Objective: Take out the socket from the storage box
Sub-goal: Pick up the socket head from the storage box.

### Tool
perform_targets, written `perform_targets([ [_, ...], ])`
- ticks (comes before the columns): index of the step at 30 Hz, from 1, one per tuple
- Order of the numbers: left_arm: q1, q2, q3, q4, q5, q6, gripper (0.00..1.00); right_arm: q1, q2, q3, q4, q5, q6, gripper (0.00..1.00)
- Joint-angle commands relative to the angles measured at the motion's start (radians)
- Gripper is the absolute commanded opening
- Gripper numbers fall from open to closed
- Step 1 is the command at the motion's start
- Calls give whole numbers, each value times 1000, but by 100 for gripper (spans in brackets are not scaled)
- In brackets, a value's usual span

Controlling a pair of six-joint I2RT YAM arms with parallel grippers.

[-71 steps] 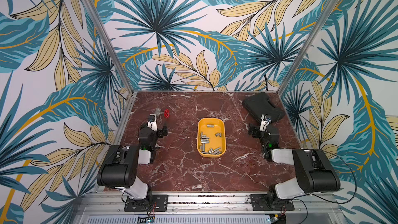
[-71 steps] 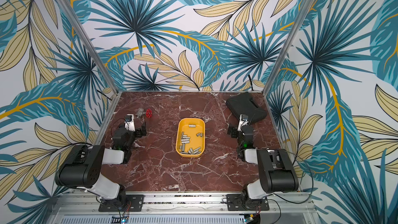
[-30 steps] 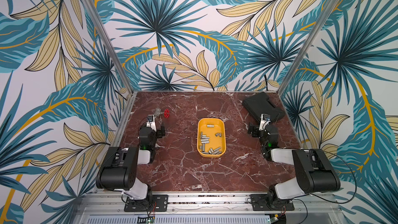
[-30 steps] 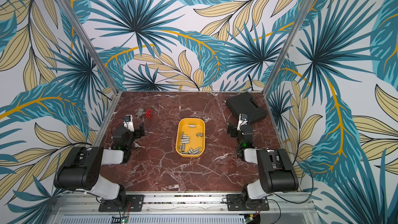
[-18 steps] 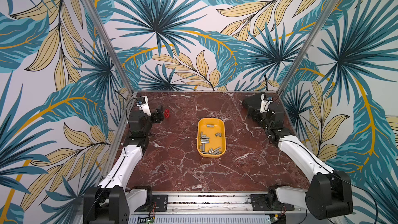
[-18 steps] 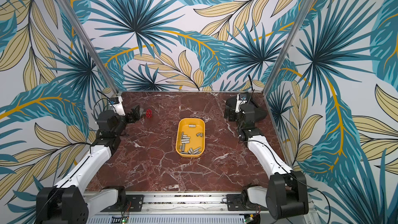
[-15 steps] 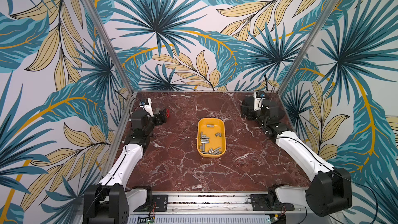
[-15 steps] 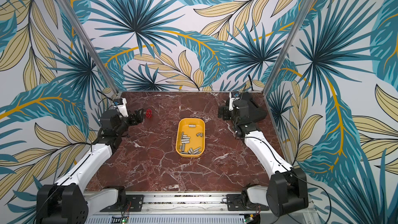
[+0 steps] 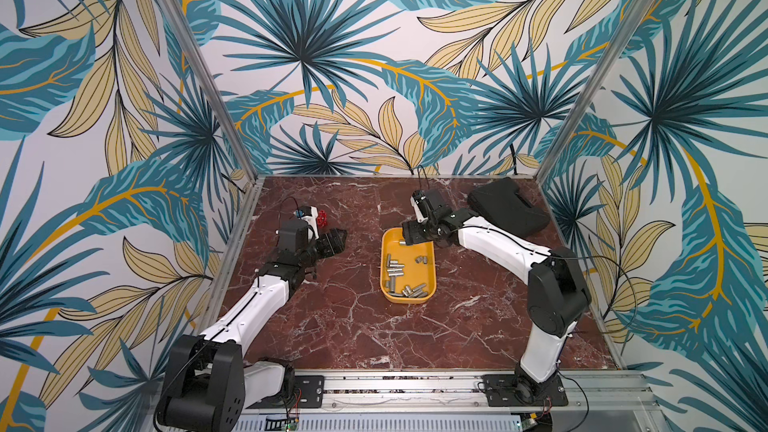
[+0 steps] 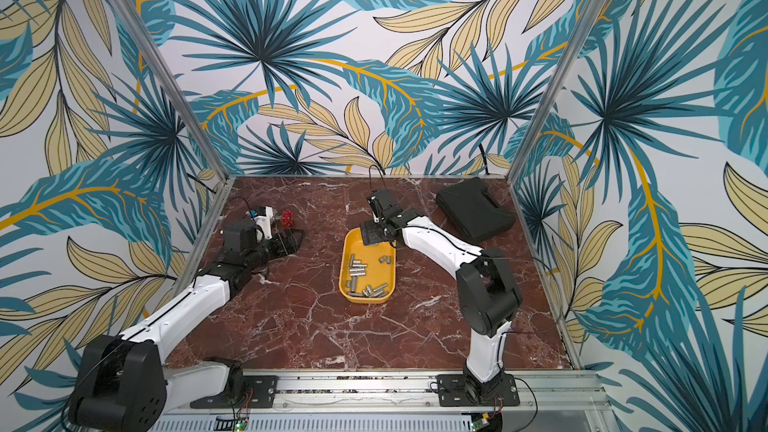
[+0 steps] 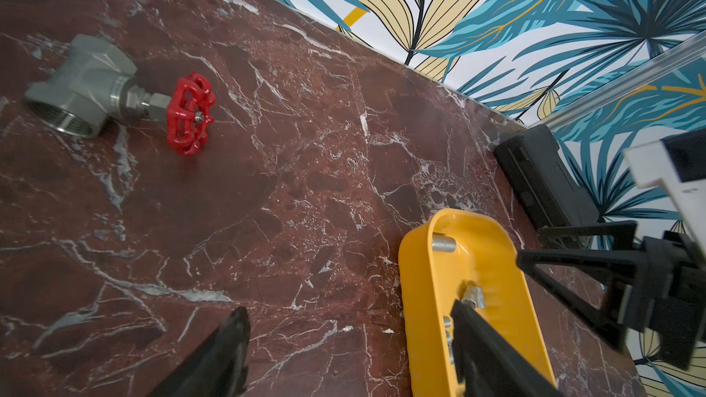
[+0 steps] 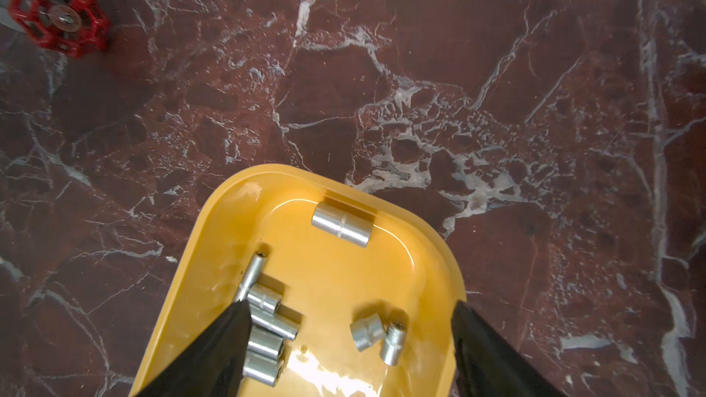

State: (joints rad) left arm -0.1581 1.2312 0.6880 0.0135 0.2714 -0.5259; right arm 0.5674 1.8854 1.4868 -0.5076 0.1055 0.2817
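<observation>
The right hand [image 9: 409, 236] is held over the far end of the storage box [image 9: 415, 276], its fingers [image 12: 214, 353] spread wide with nothing caught between them. The left hand [image 9: 334, 241] is likewise spread, above bare table [image 9: 353, 326] left of the box. The box is placed mid-table. The sockets [image 9: 395, 272] are all contained in it, with one socket [image 12: 341, 224] set apart near the far rim.

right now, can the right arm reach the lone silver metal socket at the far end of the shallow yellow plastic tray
Probably yes: the right gripper hangs open over that end of the yellow tray, and the lone socket lies just ahead of its fingers with nothing between.
</observation>
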Motion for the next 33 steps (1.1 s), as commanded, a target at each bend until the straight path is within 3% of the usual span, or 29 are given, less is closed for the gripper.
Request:
perform_targets([
  [1,-9,17,-21,39,34,-26,85,17,60,63,-84,50,93,84],
  [11,-11,76,15,10,106,-31,85,34,239,218,-136,69,174,78],
  [33,-14,80,43,-38,145,-6,89,36,382,275,-132,68,225,56],
])
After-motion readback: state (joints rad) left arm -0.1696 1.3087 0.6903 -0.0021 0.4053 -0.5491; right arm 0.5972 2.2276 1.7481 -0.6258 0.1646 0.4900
